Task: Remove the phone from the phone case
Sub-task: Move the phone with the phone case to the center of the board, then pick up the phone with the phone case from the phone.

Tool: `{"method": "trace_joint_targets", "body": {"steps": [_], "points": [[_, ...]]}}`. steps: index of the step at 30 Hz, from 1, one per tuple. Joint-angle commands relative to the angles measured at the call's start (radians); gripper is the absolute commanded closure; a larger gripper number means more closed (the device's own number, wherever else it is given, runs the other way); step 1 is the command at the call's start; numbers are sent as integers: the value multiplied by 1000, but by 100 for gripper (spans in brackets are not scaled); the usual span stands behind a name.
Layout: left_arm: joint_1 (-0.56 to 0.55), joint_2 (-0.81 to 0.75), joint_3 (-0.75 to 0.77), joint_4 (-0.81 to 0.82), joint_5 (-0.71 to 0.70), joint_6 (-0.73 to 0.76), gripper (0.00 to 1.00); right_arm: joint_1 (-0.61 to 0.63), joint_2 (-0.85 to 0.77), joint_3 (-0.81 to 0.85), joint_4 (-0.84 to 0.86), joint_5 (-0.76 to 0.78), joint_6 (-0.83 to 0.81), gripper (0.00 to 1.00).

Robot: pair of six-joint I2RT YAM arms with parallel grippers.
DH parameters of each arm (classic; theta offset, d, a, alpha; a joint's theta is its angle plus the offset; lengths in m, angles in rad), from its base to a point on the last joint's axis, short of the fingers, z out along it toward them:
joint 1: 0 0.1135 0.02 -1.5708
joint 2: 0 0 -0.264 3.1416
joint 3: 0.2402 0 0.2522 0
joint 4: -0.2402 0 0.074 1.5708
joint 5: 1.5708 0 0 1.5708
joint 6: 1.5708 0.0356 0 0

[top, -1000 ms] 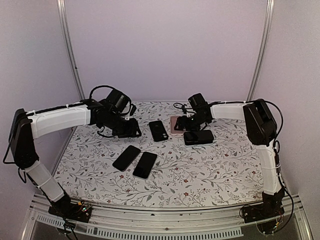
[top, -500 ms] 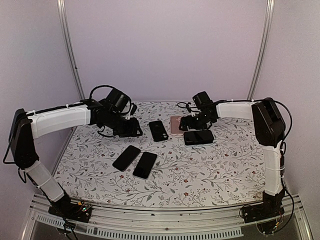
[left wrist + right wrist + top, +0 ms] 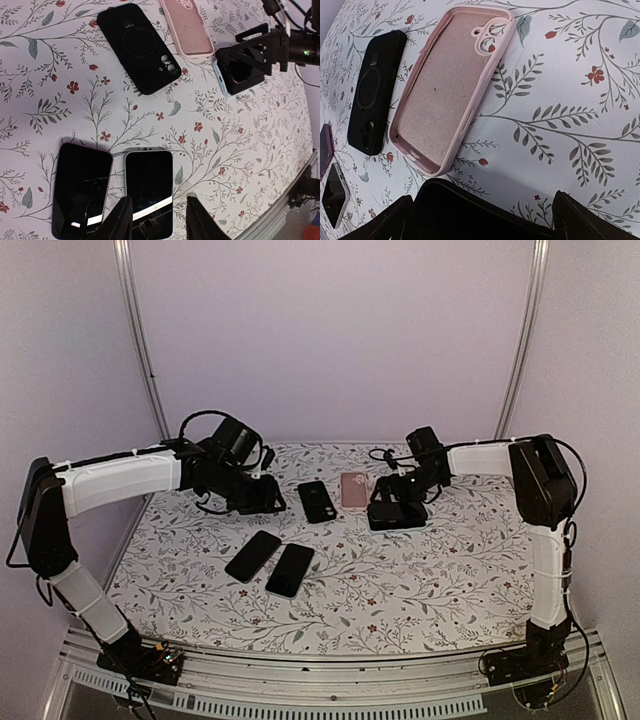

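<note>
Change: right gripper had drawn away from the pink case toward the worktop's right edge, jaws widening as it went.
Meaning: pink case lay empty, open side up. Judged that the phone was already out of it, and was either being let go or being lined up for a fresh hold.
Right gripper: fingers spread wide, straddling the phone; contact could not be told.
Phone: flat on the worktop near its far edge, right of centre, directly beneath that gripper, pink case just beside it.
Left gripper: part-spread, pinching nothing, near the black case on its left-edge side.
</note>
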Motion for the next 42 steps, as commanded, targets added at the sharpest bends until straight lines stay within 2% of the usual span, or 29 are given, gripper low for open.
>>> {"method": "trace_joint_targets", "body": {"steps": [1, 6, 15, 19, 23, 28, 34, 42], "points": [[12, -17, -22, 36, 10, 0, 62, 6, -45, -87, -10, -75, -31, 2], [12, -11, -14, 39, 20, 4, 63, 7, -69, -149, -13, -95, -26, 2], [17, -15, -24, 41, 12, 2, 63, 66, -282, -387, 32, -103, 36, 2], [17, -9, -18, 44, 14, 0, 64, 100, -340, -435, 32, -62, 66, 1], [17, -1, -9, 44, 19, -2, 64, 114, -368, -417, -8, 110, 99, 2], [17, 0, -3, 46, 15, -5, 65, 192, -345, -349, -58, 277, 127, 1], [18, -6, -2, 46, 12, -8, 64, 238, -291, -316, -86, 386, 167, 1], [19, 2, 5, 49, 15, -8, 65, 273, -227, -292, -107, 423, 176, 4]]}}
